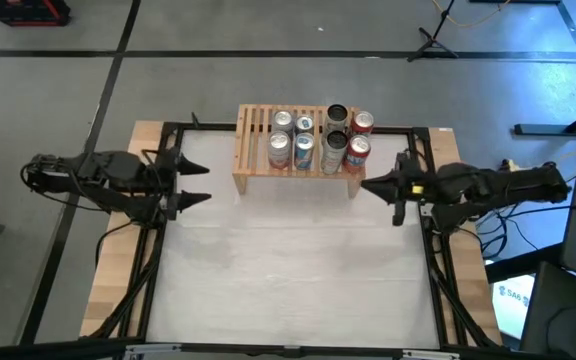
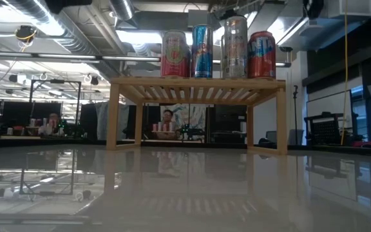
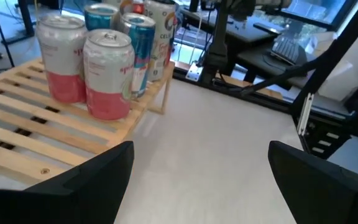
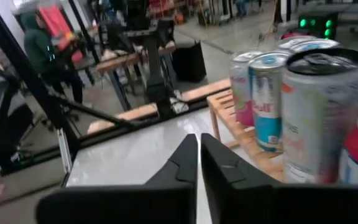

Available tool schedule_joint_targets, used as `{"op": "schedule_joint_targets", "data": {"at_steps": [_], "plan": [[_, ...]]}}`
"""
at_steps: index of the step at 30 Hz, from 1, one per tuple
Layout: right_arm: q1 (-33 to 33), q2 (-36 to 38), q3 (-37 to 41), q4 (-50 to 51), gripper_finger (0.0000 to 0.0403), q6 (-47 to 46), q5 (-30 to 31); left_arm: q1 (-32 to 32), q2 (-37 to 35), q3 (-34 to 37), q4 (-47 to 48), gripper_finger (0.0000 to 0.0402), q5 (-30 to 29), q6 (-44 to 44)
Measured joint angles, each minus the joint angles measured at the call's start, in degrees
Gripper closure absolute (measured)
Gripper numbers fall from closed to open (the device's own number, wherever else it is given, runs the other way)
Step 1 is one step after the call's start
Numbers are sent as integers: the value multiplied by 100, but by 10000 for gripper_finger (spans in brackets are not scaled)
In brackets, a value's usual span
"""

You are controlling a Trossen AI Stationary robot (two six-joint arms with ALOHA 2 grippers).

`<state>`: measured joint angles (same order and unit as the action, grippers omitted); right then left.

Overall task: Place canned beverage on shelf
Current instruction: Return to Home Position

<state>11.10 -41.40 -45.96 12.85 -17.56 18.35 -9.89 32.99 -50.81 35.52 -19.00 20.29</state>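
Observation:
The light-wood slatted shelf [image 1: 298, 160] stands by its side legs on the white table at the far middle. Several beverage cans [image 1: 303, 140] stand upright on its slats, toward its right end: pink-and-white, blue, silver and red ones [image 2: 237, 48]. My left gripper [image 1: 198, 180] hovers open at the table's left edge, its fingers level and pointing right toward the shelf [image 3: 55, 118]. My right gripper [image 1: 368, 184] hovers shut at the right edge, level, pointing left, just beside the shelf's right leg [image 4: 219, 118]. Neither holds anything.
A black frame [image 1: 168, 128] runs around the white table top [image 1: 298, 270]. The shelf's left third [image 1: 253, 130] is bare of cans. In front of the shelf the table is open. People and desks show in the room beyond, in the low view [image 2: 167, 119].

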Motion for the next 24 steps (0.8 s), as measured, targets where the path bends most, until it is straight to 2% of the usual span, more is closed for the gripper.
{"op": "schedule_joint_targets", "data": {"at_steps": [2, 5, 10, 13, 16, 20, 24], "plan": [[8, 225, 352, -189, 399, -13, 14, 0, -47, 0, -5, 40, 1, -143], [8, 565, 744, 37, 399, -21, 97, 0, -97, 0, -11, 40, -1, -413], [8, 784, 927, 67, 391, -250, 268, 0, -28, 84, -163, 40, -5, -415], [8, 831, 1020, 23, 391, 372, -25, 0, -5, 483, -730, 40, 24, -721], [9, 1141, 1438, -277, 391, 662, -341, -1, -47, 1042, -1670, 41, 324, -1063], [4, 1937, 2322, -1532, 391, 999, -1176, -2, -93, 1742, -2781, 41, 801, -1332], [-189, 2918, 2964, -1413, 391, 912, -1187, -2, -178, 2270, -3553, 41, 1009, -1339]]}}
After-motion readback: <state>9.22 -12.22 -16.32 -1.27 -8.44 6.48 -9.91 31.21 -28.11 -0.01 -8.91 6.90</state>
